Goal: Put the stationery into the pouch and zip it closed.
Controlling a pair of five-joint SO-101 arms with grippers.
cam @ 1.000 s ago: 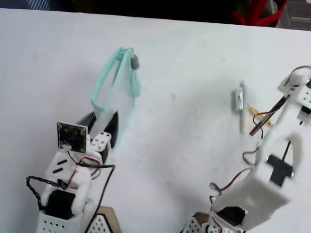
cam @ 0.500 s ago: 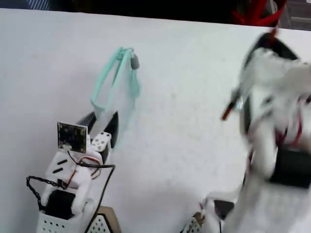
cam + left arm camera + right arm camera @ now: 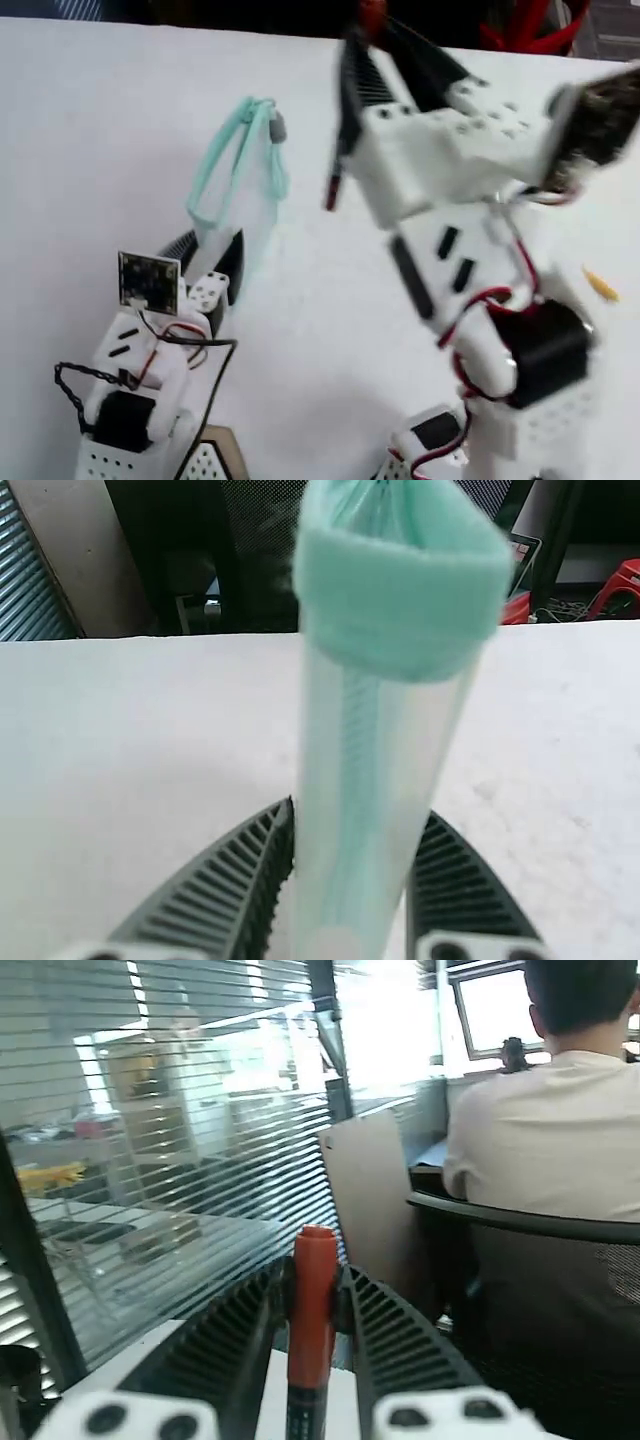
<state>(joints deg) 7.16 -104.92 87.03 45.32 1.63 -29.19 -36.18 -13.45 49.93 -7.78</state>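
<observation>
- Swung up from the far right side, where it sat low beside the loose stationery a second ago, your right arm now stands high over the middle of the counter (image 3: 90, 110).
- Your right pincer (image 3: 312, 1282) is pinching a red marker (image 3: 314, 1310). The marker stands between the two ribbed fingers, with its capped end poking just past their tips.
- Seen from the high view, that pincer hangs off the counter surface, to the right of the pouch (image 3: 240, 190) and apart from it.
- Your left arm has kept its place at the near-left of the counter through the same second.
- Your left pincer (image 3: 358, 825) is pressed onto the lower part of the pouch, with one finger on each side of the clear, teal-edged body.
- The pouch rises away from those fingers, and in the high view its teal edging spreads into an open loop at the far end.
- A small yellow object (image 3: 600, 284) lies on the counter near the right edge, beside your right arm and well apart from the pouch.
</observation>
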